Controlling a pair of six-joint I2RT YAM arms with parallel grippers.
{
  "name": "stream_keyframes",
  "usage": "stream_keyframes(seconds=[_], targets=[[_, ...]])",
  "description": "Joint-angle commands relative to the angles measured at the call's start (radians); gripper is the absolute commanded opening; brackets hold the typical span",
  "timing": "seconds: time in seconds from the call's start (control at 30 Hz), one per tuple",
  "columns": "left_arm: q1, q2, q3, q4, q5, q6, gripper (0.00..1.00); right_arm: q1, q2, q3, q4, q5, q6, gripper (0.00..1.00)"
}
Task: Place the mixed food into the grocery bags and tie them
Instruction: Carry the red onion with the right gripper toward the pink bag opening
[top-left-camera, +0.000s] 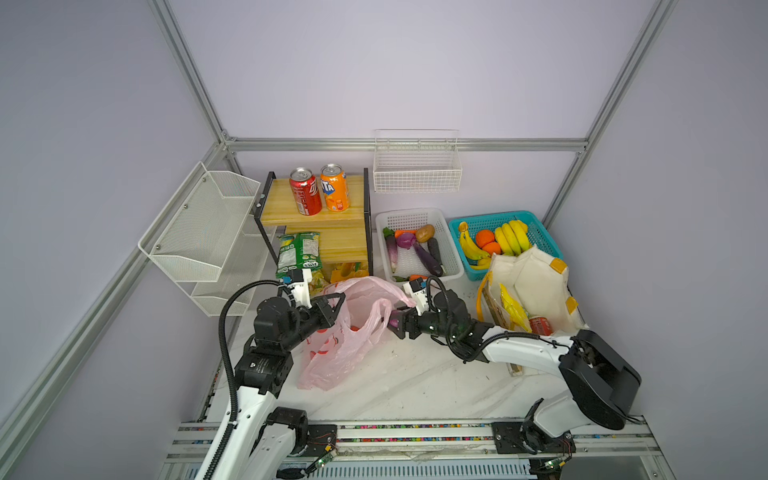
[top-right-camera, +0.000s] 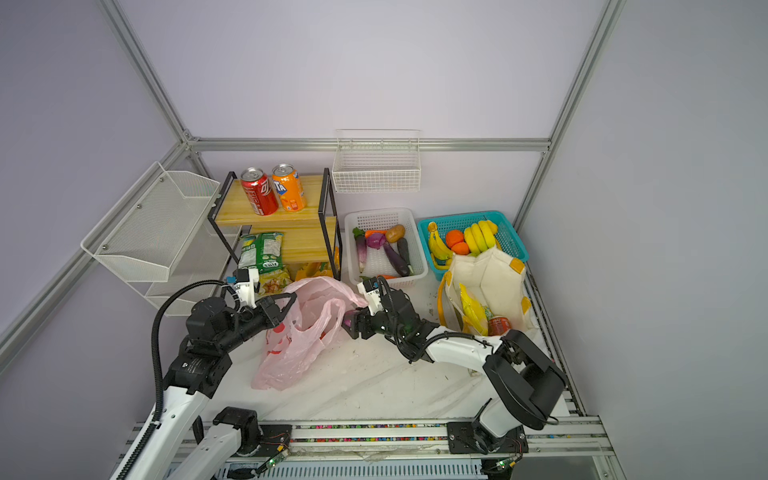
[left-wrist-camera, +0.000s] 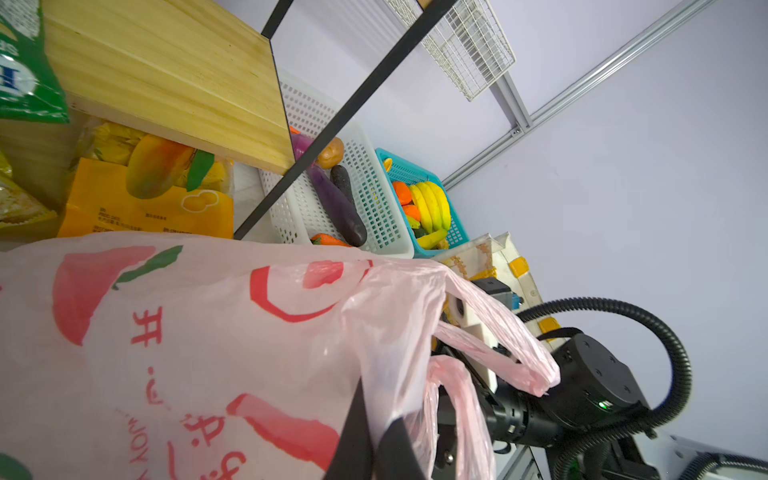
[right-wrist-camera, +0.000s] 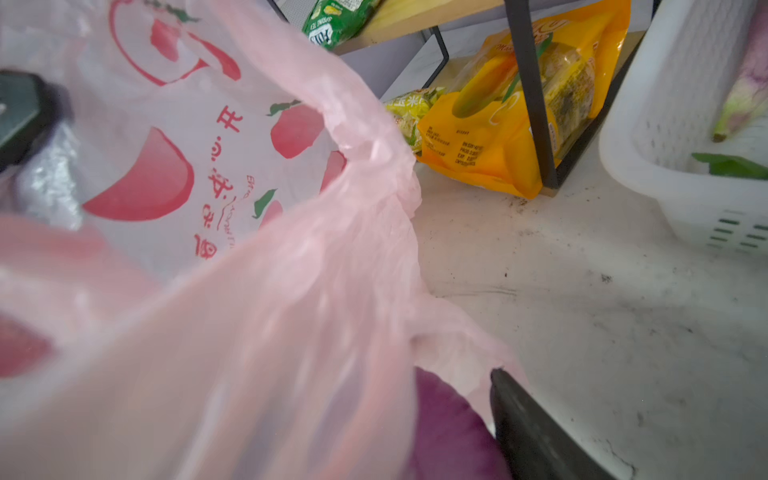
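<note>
The pink grocery bag (top-left-camera: 340, 345) (top-right-camera: 291, 349) with red peach prints stands open mid-table. My left gripper (top-left-camera: 336, 305) (left-wrist-camera: 374, 415) is shut on its near-left rim and holds it up. At the bag's right handle, my right gripper (top-left-camera: 395, 322) (top-right-camera: 349, 320) is holding a purple onion (right-wrist-camera: 444, 428); the bag's film (right-wrist-camera: 208, 166) hides one finger. At the right lies the cream tote (top-left-camera: 536, 282) with a yellow chip packet (top-left-camera: 513, 309) and a red soda can (top-left-camera: 540, 325) inside. Another red can (top-left-camera: 305, 191) stands on the shelf. Eggplants (top-left-camera: 426, 257) lie in the white basket.
Behind the bag is a wooden shelf (top-left-camera: 332, 216) with an orange can (top-left-camera: 334, 188), a green snack bag (top-left-camera: 299, 253) and an orange mango packet (right-wrist-camera: 498, 137). The white basket (top-left-camera: 451, 253) and a teal basket (top-left-camera: 540, 232) of bananas stand at the back right. Wire racks hang at the left and rear.
</note>
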Motion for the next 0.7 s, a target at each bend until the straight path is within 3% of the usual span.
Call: stream_keyframes(seconds=[0.0,0.2,0.37,0.47,0.67], targets=[[0.006,0.012,-0.037,0.076,0.094,-0.028,0.00,0.030,0.061,0.054,0.209,0.074,0.057,0.49],[0.006,0.036,-0.028,0.103,0.168,-0.036,0.00,0.054,0.134,0.070,0.338,0.146,0.096,0.49],[0.006,0.049,-0.035,0.131,0.183,-0.028,0.00,0.076,0.158,0.058,0.393,0.282,0.141,0.49],[0.004,0.066,-0.013,0.136,0.226,-0.032,0.00,0.077,0.110,0.015,0.382,0.398,0.153,0.49],[-0.021,0.069,0.036,0.141,0.290,-0.054,0.00,0.060,-0.049,-0.018,0.212,0.468,0.060,0.51]])
